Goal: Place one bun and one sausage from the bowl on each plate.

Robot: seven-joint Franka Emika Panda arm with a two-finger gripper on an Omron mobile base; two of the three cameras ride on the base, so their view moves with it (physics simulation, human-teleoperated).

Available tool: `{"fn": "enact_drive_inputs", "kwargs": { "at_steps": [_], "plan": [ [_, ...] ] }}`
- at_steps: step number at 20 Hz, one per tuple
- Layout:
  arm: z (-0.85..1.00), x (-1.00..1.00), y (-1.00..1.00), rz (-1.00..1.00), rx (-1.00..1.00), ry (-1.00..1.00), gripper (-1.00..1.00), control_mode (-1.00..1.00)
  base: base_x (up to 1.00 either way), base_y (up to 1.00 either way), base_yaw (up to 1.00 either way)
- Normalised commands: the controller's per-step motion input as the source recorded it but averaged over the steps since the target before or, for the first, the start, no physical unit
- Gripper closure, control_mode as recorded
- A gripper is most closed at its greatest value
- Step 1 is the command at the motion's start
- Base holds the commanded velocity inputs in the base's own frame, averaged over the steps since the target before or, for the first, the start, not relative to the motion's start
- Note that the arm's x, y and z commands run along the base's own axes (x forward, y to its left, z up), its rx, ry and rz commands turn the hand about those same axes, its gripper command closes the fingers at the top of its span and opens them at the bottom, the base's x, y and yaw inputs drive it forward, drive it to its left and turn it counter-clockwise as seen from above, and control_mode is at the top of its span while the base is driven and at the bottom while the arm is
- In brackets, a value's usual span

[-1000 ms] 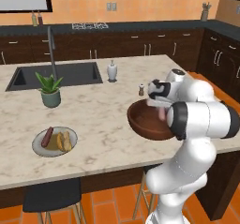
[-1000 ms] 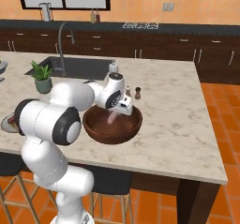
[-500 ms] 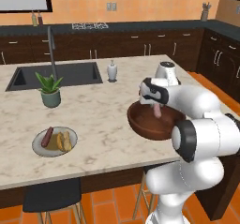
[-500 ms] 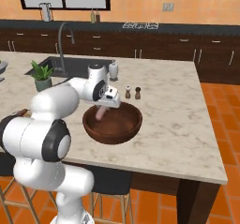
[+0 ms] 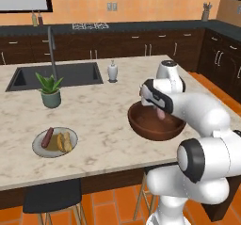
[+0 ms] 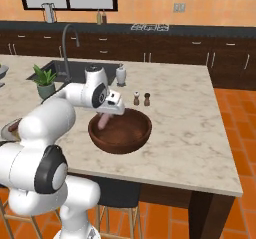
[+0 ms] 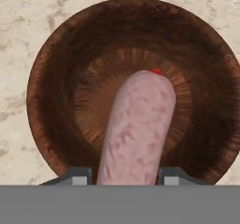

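— Left base view: what's the step?
— I judge it's starting to lift the sausage [image 5: 161, 113] out of the wooden bowl [image 5: 141, 125] for a plate; the plate [image 5: 40, 148] near the counter's edge already has a sausage and bun. Lift straight, clear the rim.
— Right base view?
— My gripper [image 6: 102, 121] hangs over the bowl, sausage dangling.
— Hand view?
— Both fingertips [image 7: 75, 175] clamped on the pink sausage, bowl below.
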Motion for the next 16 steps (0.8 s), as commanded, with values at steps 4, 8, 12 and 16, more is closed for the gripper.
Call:
{"fn": "enact_drive_inputs", "kwargs": {
  "at_steps": [4,8,12,16],
  "plan": [
    [0.00,0.00,0.00,0.00,0.00,0.00,1.00,1.00,-0.58,0.00,0.00],
    [0.00,0.00,0.00,0.00,0.00,0.00,1.00,1.00,-0.78,0.47,-0.02],
    [0.00,0.00,0.00,0.00,0.00,0.00,1.00,1.00,-0.01,1.00,-0.05],
    [0.00,0.00,0.00,0.00,0.00,0.00,1.00,1.00,0.00,1.00,-0.03]
  ]
}}
